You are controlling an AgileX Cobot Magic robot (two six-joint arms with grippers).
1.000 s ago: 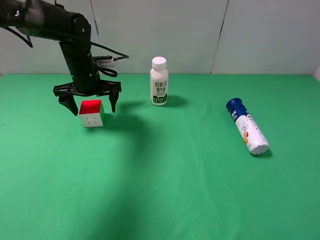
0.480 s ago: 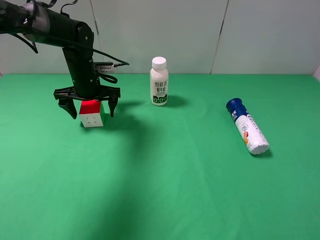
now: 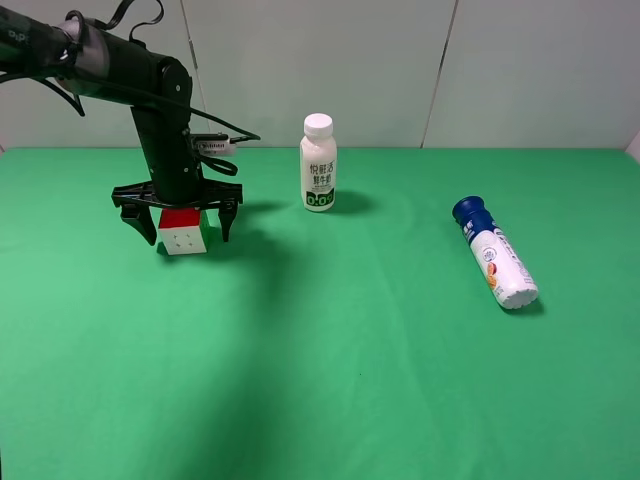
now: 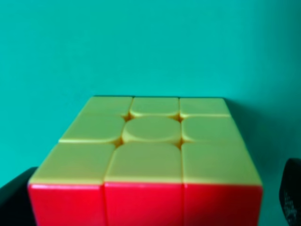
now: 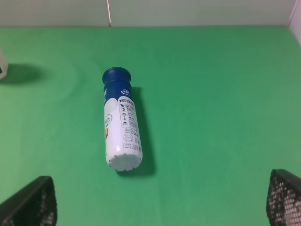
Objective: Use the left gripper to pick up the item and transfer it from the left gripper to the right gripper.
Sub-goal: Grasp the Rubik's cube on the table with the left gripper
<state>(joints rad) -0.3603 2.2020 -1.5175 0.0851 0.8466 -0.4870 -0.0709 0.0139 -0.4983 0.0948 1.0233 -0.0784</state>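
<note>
Fingers (image 3: 226, 218) of the left gripper (image 3: 186, 237) are straddling the cube (image 3: 183, 230), spread; right gripper (image 5: 160, 203) is gaping. Bottle (image 3: 318, 163) and tube (image 3: 495, 253) are sitting rightward on green cloth (image 3: 350, 350).

From the exterior high camera we see the left gripper (image 3: 186, 232) covering part of the red top of the item (image 3: 183, 240), and we cannot tell whether its jaws touch the sides. In the left wrist view the item is blurred and cut off at the frame edge. The right wrist view shows only slivers of the right gripper (image 5: 160, 176) and the milk bottle (image 5: 2, 65).
</note>
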